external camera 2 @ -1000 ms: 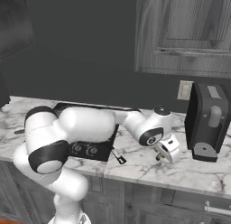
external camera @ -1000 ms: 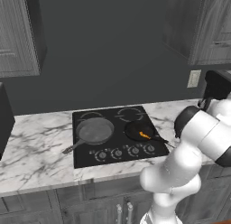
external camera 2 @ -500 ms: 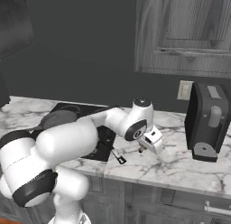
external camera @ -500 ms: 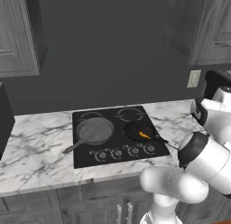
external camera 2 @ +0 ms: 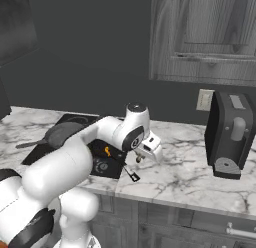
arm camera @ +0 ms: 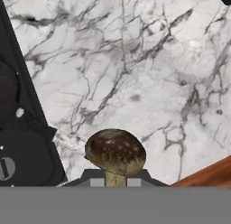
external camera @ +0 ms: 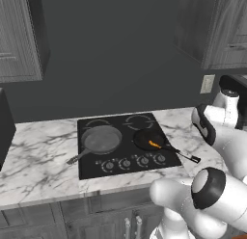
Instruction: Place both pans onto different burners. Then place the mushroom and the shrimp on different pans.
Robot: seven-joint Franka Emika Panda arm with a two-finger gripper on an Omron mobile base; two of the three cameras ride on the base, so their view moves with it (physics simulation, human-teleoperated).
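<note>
Gripper point(arm camera: 116, 179) is clamped on the stem of the mushroom point(arm camera: 115, 151), held above the marble counter point(arm camera: 135, 60), with the cooktop point(arm camera: 20, 142) at 9 o'clock of it in the hand view. Grey skillet point(external camera: 100, 139) sits on the front-left burner. Black pan point(external camera: 149, 139), at its 3 o'clock, holds the shrimp point(external camera: 154, 145).

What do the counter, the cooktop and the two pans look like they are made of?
Counter: white stone with grey veins, looks like polished marble. Cooktop: flat black glass by its look, with thin grey rings and no raised grates. Skillet: dull grey metal with a matte finish. Black pan: dark and matte, maybe coated metal or cast iron; too small to tell.
</note>
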